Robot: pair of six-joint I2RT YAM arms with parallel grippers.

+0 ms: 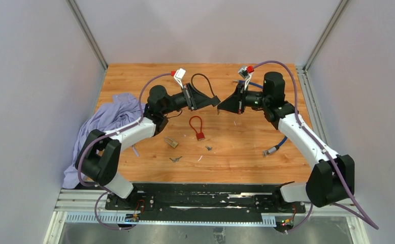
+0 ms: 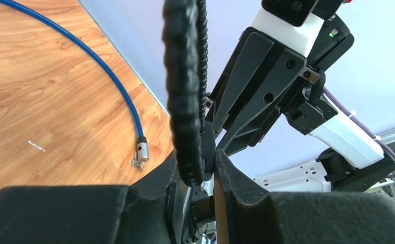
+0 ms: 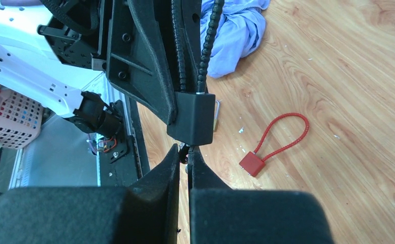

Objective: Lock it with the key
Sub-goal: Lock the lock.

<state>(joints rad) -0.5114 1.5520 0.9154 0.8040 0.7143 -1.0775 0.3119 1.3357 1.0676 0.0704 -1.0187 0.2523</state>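
My left gripper (image 1: 215,101) is shut on a black cable lock (image 3: 195,118) and holds it in the air over the middle of the table. Its black cable (image 2: 185,91) loops up past the left fingers (image 2: 236,178). My right gripper (image 1: 222,109) faces it tip to tip. In the right wrist view the right gripper (image 3: 186,152) is shut on a small dark key (image 3: 185,154) just under the lock's body. Whether the key tip is inside the lock is hidden.
On the table lie a red cable lock (image 1: 198,127), a brass padlock (image 1: 171,143), loose keys (image 1: 175,159) and a blue cable lock (image 1: 276,147). A purple cloth (image 1: 109,119) lies at the left edge. Grey walls enclose the table.
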